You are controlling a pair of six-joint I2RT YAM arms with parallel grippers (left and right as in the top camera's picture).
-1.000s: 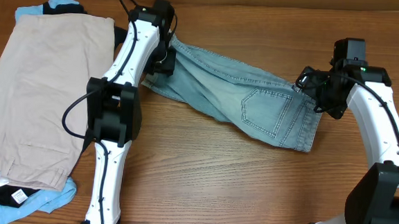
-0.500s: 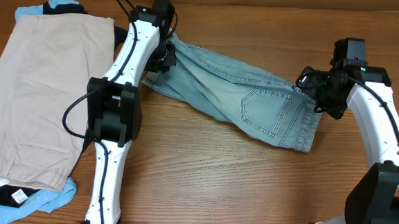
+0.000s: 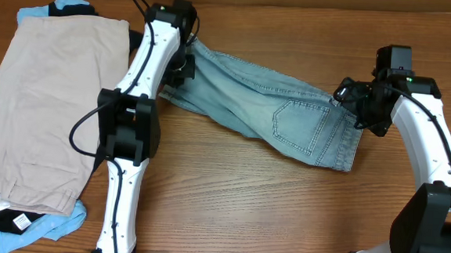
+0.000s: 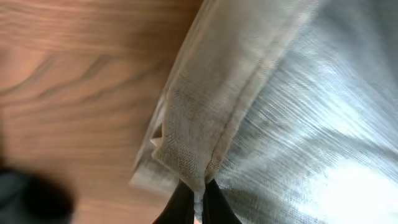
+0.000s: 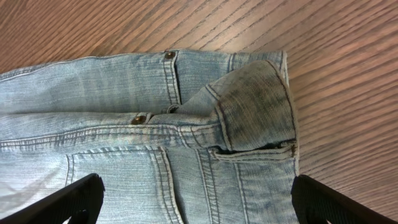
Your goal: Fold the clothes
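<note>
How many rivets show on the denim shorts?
2 on the denim shorts, right wrist view: upper rivet, and lower rivet below-left of it. Folds may hide others.

Overhead, the left arm [image 3: 147,59] hides the left end of the shorts [image 3: 289,119]. The beige garment [image 3: 47,100] covers all but edges of the sky-blue garment [image 3: 36,11] and the black garment [image 3: 4,221], whose label [image 3: 20,221] is too small to read. The left wrist view is blurred; its bottom edge cuts off the left gripper [image 4: 198,182].

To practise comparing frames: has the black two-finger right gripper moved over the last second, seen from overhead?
No. The right gripper holds the same spot over the wooden table grain, by the faded light-blue denim shorts waistband end.
</note>
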